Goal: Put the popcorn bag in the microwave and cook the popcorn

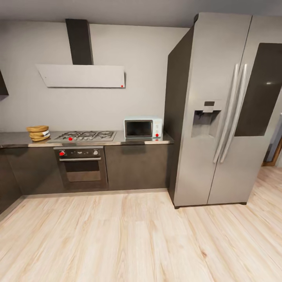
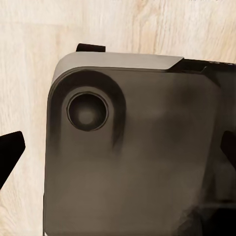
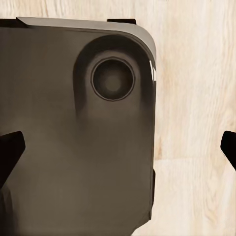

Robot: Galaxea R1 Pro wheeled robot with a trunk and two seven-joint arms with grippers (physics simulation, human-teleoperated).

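Head view showed the small tan-brown crumpled paper popcorn bag point(image 1: 38, 133) on the grey countertop point(image 1: 15, 138), well left of the mint-blue microwave point(image 1: 143, 128). It looked light and crushable, best held gently by its sides. Both wrist views showed jaws apart, empty.

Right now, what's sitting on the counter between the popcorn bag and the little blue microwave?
The gas hob with its black grates lies between the popcorn bag and the microwave, set into the countertop. The head view shows it.
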